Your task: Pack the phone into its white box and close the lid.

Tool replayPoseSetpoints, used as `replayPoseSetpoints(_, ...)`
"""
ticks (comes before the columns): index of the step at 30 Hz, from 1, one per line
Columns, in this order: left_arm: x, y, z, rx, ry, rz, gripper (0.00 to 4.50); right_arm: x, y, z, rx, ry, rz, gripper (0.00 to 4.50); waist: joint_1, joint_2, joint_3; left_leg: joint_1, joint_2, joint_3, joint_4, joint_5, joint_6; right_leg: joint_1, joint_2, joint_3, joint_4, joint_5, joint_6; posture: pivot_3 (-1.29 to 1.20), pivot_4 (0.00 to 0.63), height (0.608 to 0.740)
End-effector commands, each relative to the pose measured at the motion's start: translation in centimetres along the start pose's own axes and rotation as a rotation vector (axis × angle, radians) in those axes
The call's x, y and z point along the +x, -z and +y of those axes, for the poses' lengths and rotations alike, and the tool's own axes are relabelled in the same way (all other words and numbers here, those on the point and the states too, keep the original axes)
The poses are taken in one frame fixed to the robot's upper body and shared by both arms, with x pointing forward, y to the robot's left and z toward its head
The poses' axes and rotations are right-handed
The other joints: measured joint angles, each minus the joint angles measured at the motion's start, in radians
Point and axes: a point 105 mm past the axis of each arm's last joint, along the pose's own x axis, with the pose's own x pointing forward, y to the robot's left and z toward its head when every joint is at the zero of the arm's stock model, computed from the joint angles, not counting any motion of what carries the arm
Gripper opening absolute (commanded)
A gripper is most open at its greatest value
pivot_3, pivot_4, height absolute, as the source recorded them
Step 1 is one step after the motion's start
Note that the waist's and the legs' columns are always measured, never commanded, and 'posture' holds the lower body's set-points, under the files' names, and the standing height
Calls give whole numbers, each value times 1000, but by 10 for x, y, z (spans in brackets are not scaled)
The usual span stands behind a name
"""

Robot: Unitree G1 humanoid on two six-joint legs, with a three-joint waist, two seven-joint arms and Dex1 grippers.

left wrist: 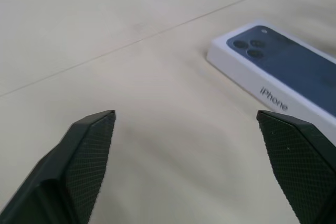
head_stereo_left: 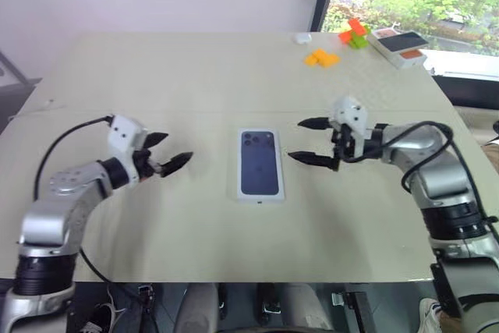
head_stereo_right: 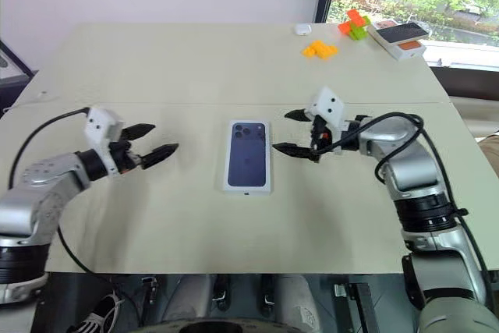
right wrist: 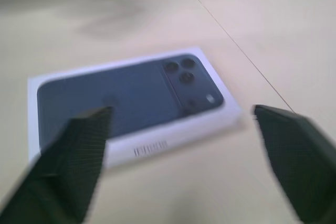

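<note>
The lid (head_stereo_left: 260,164) sits shut on the white box in the middle of the worktop (head_stereo_left: 195,76), its phone picture facing up. The left fingers (head_stereo_left: 165,151) are spread wide and hold nothing, to the left of it. The right fingers (head_stereo_left: 313,141) are wide too, empty, just to its right.

The only readable text was the word "iPhone", printed in grey letters along the long white side wall of the lid (left wrist: 273,72), below the dark phone picture on its top; nothing else carried legible writing.
</note>
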Motion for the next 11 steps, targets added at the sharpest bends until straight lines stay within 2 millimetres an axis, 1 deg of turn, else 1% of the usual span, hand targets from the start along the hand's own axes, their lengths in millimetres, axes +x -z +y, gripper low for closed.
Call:
replayPoseSetpoints(1, -21, -3, 8, 33, -3, -13, 4500, -16, -11, -7, -33, 20, -46, 4453, -2, 0, 0, 0, 0, 0, 0, 0, 0, 0, 0, 0, 0, 0, 0, 0, 150, 737)
replayPoseSetpoints(4, -30, 4, 11, 32, -20, 3, 4500, -23, -12, -4, -36, 4, -41, 4453, -1, 1, 0, 0, 0, 0, -1, 0, 0, 0, 0, 0, 0, 0, 0, 0, 150, 737)
replayPoseSetpoints(6, -39, 11, 16, 9, -45, 15, 4500, -31, -11, 4, -40, -37, -30, 4453, 1, 1, 0, 0, 0, 0, -1, 0, 0, -1, 0, 0, 0, 0, 0, 0, 150, 737)
replayPoseSetpoints(8, -47, 15, 18, 20, -65, 22, 4500, -40, -3, 6, -27, -53, 5, 4453, 1, 1, 0, 0, 0, 0, -2, 0, 0, -1, -1, 0, -1, 0, 0, 0, 150, 737)
replayPoseSetpoints(11, -55, 18, 17, 24, -73, 20, 4500, -54, 10, 5, -28, -42, 63, 4453, 1, 1, 0, 0, 0, 0, -2, 0, 0, -1, -1, 0, -2, 0, 0, 0, 150, 737)
